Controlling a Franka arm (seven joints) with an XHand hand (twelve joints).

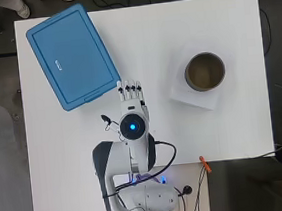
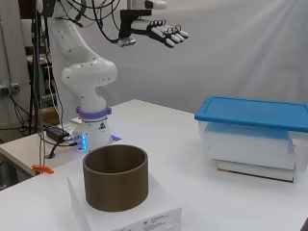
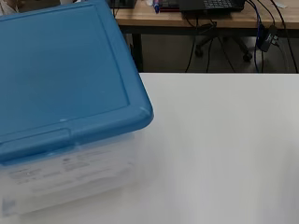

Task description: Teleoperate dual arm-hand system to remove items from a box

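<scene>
One robot hand (image 2: 161, 30), fingers straight and spread, hovers high above the bench (image 1: 150, 49), holding nothing; the lidded blue box (image 1: 72, 56) sits at its ten o'clock, so it should descend toward the lid's near edge first.

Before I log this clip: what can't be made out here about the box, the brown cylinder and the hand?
- Box contents: the blue lid is on and hides them from overhead; in the side view the cloudy box wall shows only pale layers.
- Brown cylinder: the side view hides its inside behind the wall; overhead shows only a dim floor.
- Hand: absent from the wrist view.
- Box: cut off by the wrist view's edge.
</scene>
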